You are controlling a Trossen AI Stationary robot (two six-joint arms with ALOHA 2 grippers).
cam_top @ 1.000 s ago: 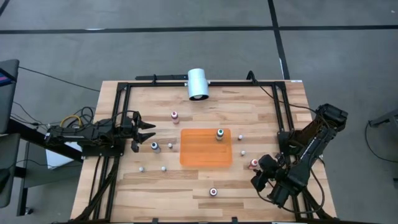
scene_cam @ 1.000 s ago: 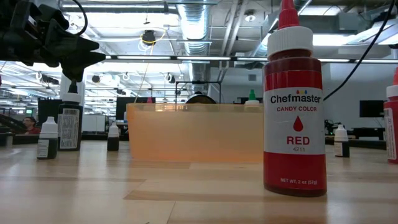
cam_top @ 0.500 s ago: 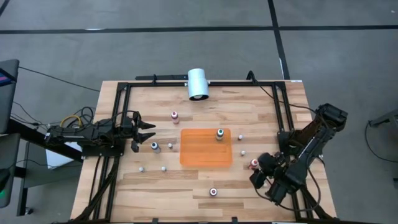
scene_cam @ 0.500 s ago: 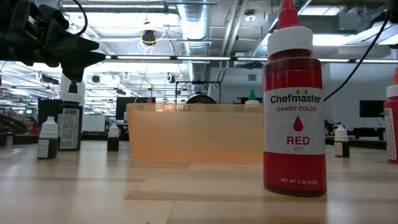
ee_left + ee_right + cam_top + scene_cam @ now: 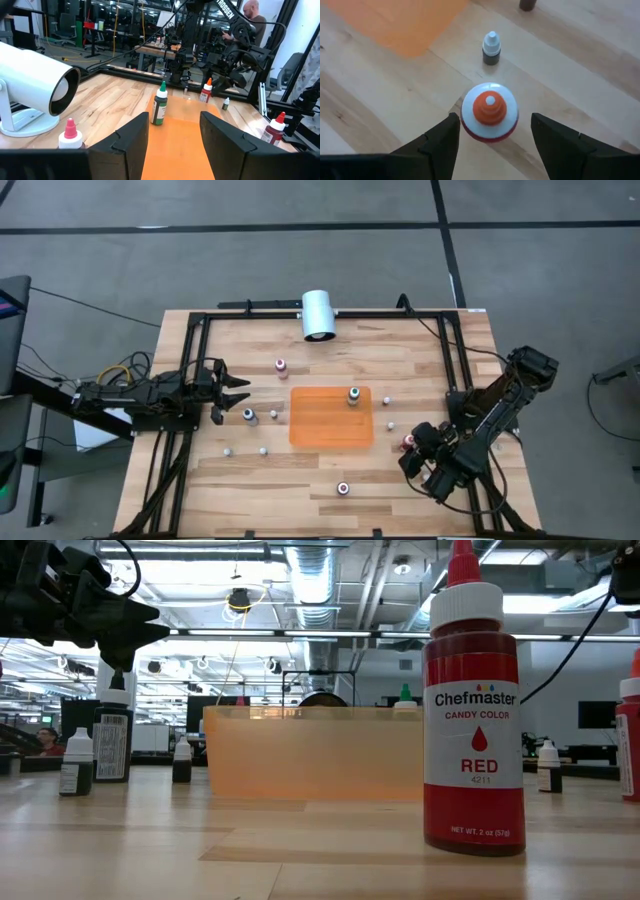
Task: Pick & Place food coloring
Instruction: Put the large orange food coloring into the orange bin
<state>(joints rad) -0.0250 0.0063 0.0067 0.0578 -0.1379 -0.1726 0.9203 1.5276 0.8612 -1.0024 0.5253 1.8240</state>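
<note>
Several small food coloring bottles stand upright on the wooden table around the orange mat (image 5: 331,417). A green-topped one (image 5: 353,395) stands on the mat. My right gripper (image 5: 413,457) is open and hangs over a red-topped bottle (image 5: 408,442) near the mat's right near corner. In the right wrist view that bottle's cap (image 5: 490,107) sits between my fingers (image 5: 492,147), which point down and stand apart from it. My left gripper (image 5: 236,392) is open and waits near the table's left side, just above a dark bottle (image 5: 248,416).
A white cylinder (image 5: 318,314) lies at the far edge. A pink-topped bottle (image 5: 281,366) stands far left of the mat and a large red bottle (image 5: 343,489) near the near edge. Tiny bottles (image 5: 389,425) dot the wood. A black frame (image 5: 452,360) borders the table.
My right gripper has crept a little toward the table's left and far side, closing in above the red-topped bottle. Its fingers have stayed open. No bottle has moved.
</note>
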